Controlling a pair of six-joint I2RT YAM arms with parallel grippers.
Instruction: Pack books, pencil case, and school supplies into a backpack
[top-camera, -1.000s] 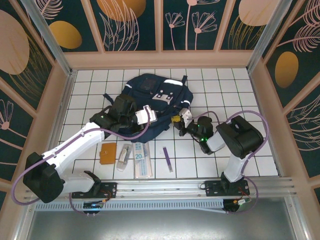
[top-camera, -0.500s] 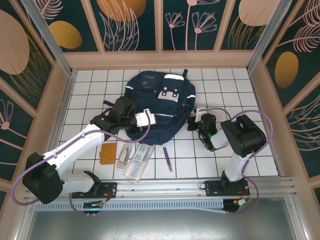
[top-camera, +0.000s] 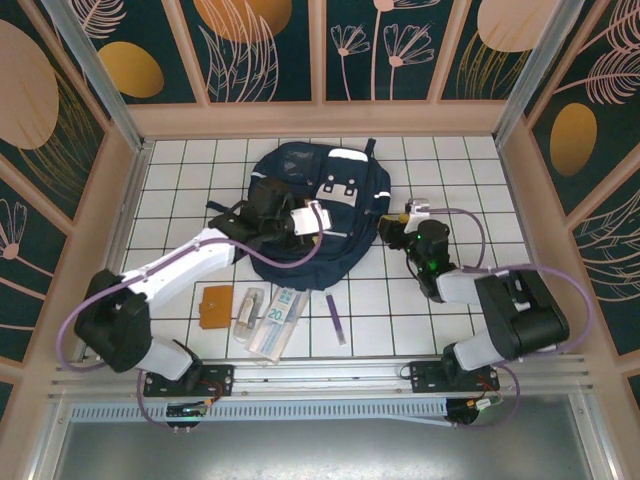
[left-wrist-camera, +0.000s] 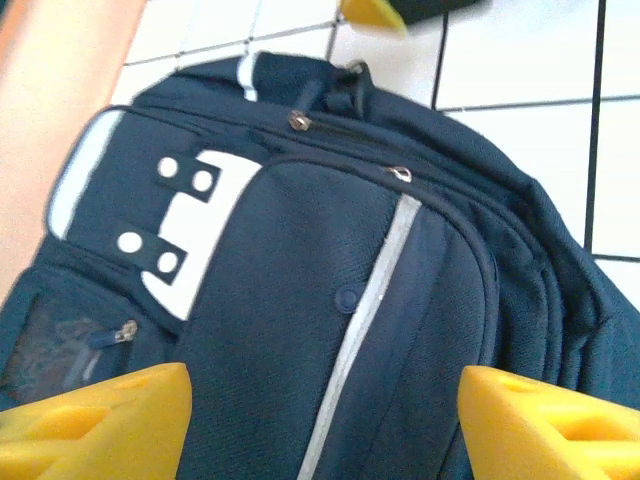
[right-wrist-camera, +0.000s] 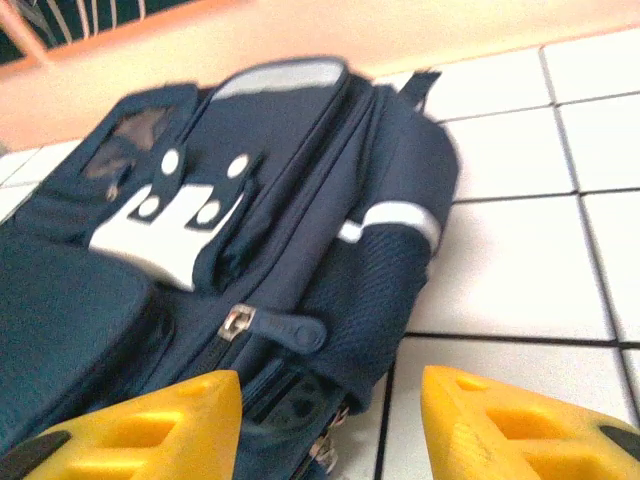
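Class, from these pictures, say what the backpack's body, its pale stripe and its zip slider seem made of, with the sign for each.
The backpack: woven synthetic fabric, matte navy; fine weave texture and soft folds show. The pale stripe: probably reflective tape, smooth silver-grey, sewn flat. The zip slider: likely metal, by its grey glint, though blurred.

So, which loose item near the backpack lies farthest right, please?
The thin purple pen; the labelled pack, small packet and orange book all lie to its left.

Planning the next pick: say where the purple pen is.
In the top view, the purple pen lies on the tiles just below the backpack, right of the clear pack.
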